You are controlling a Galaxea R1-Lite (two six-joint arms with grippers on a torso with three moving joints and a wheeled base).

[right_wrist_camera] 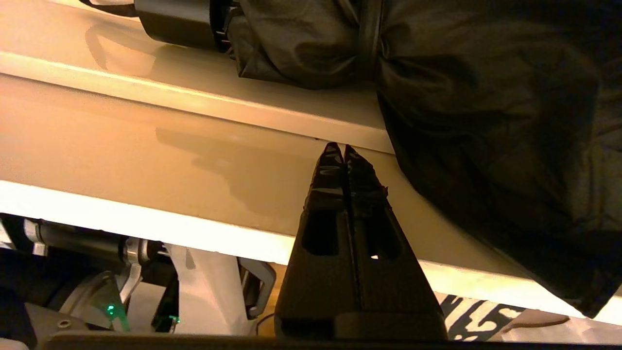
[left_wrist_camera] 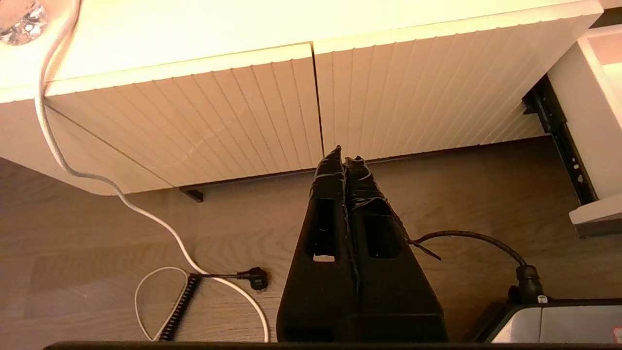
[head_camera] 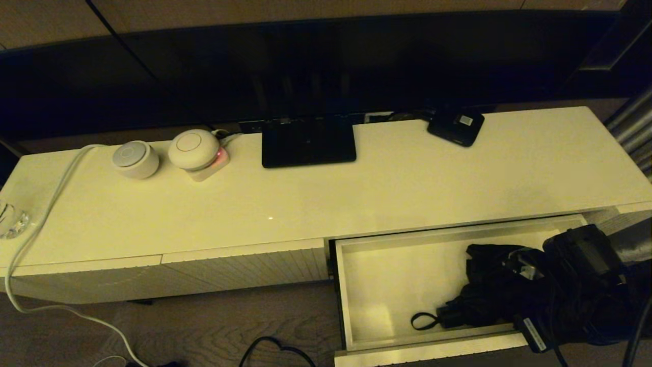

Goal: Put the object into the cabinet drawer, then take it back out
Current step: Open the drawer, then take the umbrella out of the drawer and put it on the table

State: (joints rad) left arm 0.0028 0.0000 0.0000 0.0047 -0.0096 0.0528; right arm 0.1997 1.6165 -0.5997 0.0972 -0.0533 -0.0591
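Pressed together with nothing between them, the jaws of the right gripper (right_wrist_camera: 344, 151) are held over the front wall of the open cabinet drawer (head_camera: 351, 300), just beside the umbrella (head_camera: 489, 285) that lies inside at the drawer's right end. The putting-in seems done, so the taking-out is judged next: the jaws must be spread and closed on the bundle. One umbrella and one open drawer are counted; the left gripper (left_wrist_camera: 344, 154), likewise closed and empty, is parked left of the drawer, before the ribbed front panel (left_wrist_camera: 418, 92).
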